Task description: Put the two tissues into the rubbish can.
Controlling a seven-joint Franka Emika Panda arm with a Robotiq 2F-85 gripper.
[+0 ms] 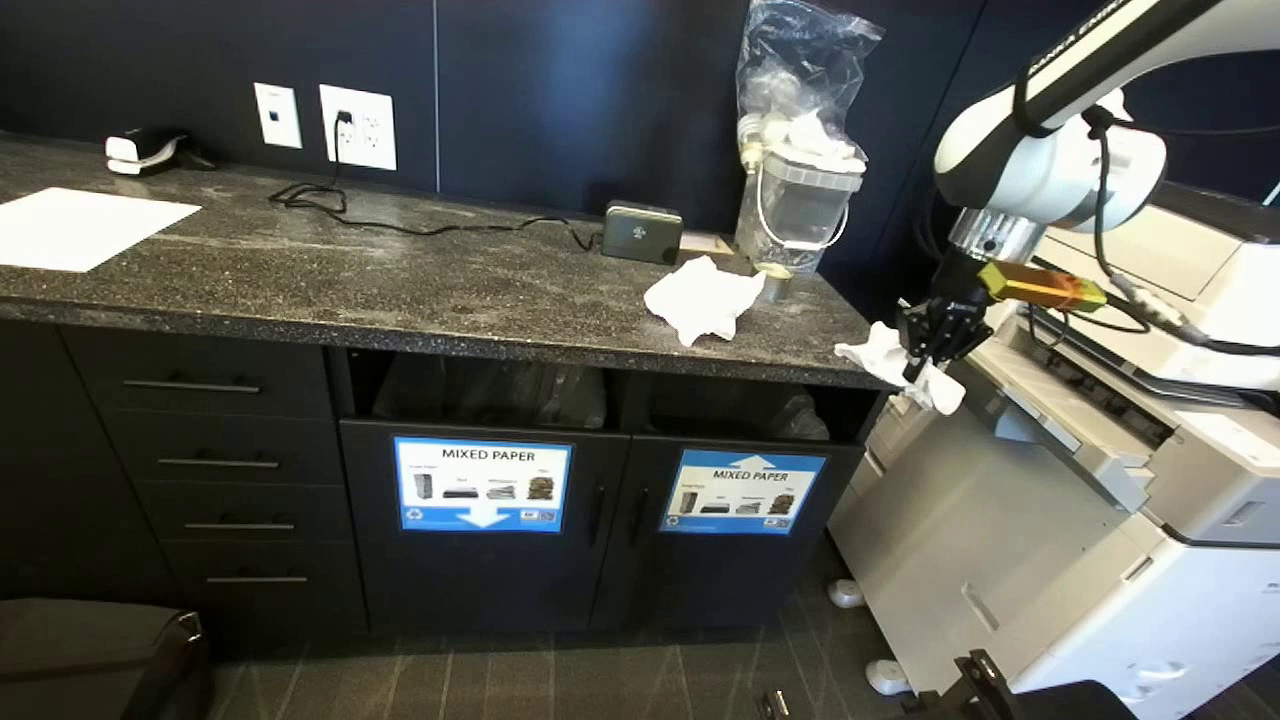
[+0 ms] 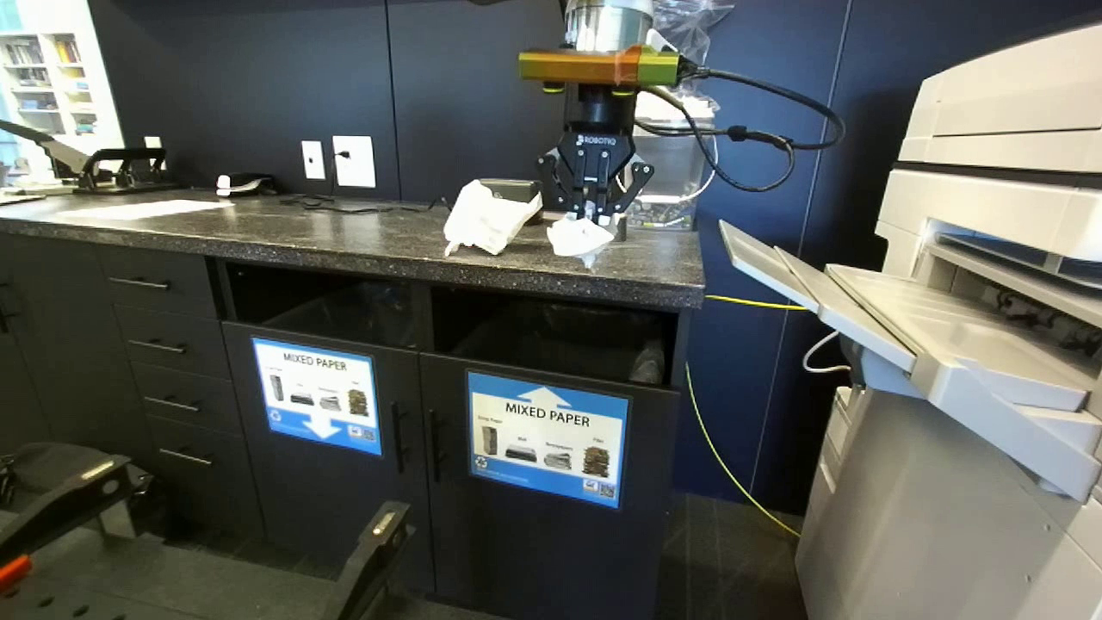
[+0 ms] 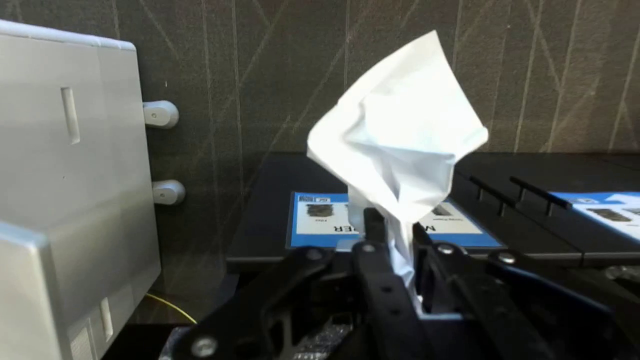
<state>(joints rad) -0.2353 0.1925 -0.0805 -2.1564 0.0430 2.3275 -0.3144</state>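
Observation:
One crumpled white tissue (image 1: 704, 298) lies on the dark counter, also seen in an exterior view (image 2: 491, 217). My gripper (image 1: 916, 362) is shut on the other white tissue (image 3: 410, 130), which spreads out beyond the fingertips. In an exterior view this held tissue (image 2: 578, 238) hangs below the gripper (image 2: 594, 213), near the counter's right end. Two dark bin slots open below the counter: the left slot (image 1: 490, 390) and the right slot (image 2: 551, 331). Both doors carry MIXED PAPER signs, so I cannot tell which is the rubbish can. The wrist view shows the right sign (image 3: 320, 220) beyond the fingers.
The counter edge (image 2: 344, 260) overhangs the slots. A beige printer (image 1: 1000, 520) stands to the right. A bucket with a clear plastic bag (image 1: 800, 200) and a small dark box (image 1: 642, 233) stand at the back. A flat white sheet (image 1: 85, 228) lies at the left.

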